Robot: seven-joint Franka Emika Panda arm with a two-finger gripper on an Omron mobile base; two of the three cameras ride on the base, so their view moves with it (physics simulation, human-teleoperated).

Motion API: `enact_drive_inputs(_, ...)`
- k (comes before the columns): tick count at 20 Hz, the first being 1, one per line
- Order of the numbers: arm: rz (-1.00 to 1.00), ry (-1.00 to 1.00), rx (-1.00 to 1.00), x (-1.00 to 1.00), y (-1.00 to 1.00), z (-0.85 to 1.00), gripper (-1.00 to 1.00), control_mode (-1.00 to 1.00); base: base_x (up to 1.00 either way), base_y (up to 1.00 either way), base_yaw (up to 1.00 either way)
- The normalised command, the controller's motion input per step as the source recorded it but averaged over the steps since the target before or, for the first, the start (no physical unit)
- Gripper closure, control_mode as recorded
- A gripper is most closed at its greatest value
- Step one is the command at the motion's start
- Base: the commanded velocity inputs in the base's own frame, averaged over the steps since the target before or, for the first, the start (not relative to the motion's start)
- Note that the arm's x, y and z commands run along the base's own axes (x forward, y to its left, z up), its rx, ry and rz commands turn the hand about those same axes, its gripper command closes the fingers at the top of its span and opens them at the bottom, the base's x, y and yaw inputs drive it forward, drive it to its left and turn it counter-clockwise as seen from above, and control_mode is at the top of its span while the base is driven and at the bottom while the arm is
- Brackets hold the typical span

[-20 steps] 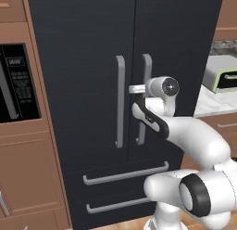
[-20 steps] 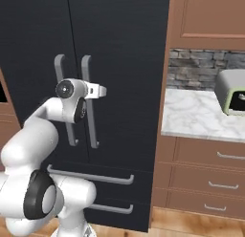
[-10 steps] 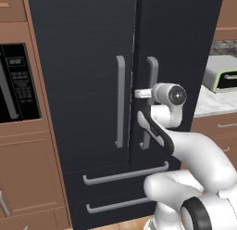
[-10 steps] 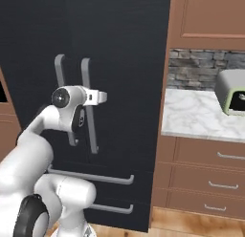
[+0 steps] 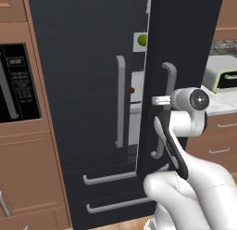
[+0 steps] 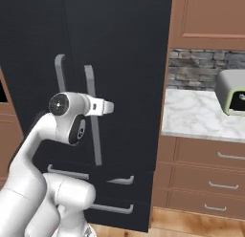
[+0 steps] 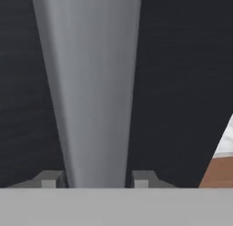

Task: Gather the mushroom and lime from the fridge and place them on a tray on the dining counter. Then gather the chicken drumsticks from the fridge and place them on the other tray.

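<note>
Presently the fingers (image 7: 93,180) are closing on the right fridge door handle (image 7: 88,84), one tip sitting at each side of the grey bar with the bar filling the gap between them, so the grip is partly closed around the handle rather than fully shut. From the left base view the gripper (image 5: 159,101) is pressing against the same handle (image 5: 169,80) on the right door (image 5: 185,48), and that door is standing ajar, swung outward from the left door (image 5: 83,85). Through the narrow opening a lime (image 5: 142,39) is showing as a small green round on an upper shelf inside the fridge, and a small reddish item (image 5: 133,90) is sitting lower down, too small to identify. Neither mushroom nor drumsticks can be made out in the gap. From the right base view the hand (image 6: 107,106) is meeting the handle (image 6: 93,116) beside the left door's handle (image 6: 60,71). A marble bench (image 6: 201,114) is lying to the right of the fridge, carrying a pale green appliance (image 6: 232,92). A black microwave (image 5: 14,83) is sitting in the cabinetry left of the fridge.
</note>
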Motion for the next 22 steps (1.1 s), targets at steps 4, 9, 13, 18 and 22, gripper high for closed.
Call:
enact_drive_inputs(4, -0.03, 0.21, 0.00, -0.67, -0.61, 0.94, 1.00, -1.00, 0.00, 0.00, 0.00)
enact_drive_inputs(9, -0.01, 0.13, 0.00, -0.81, -0.59, 0.65, -1.00, -1.00, 0.00, 0.00, 0.00)
enact_drive_inputs(13, -0.07, 0.08, 0.00, -0.62, -0.33, -0.01, -1.00, -1.00, 0.00, 0.00, 0.00)
enact_drive_inputs(18, -0.03, -0.08, 0.00, -0.70, -0.18, -0.06, -1.00, -1.00, 0.00, 0.00, 0.00)
enact_drive_inputs(22, 0.00, -0.20, -0.02, -1.00, 0.05, 0.35, -1.00, -1.00, 0.00, 0.00, 0.00)
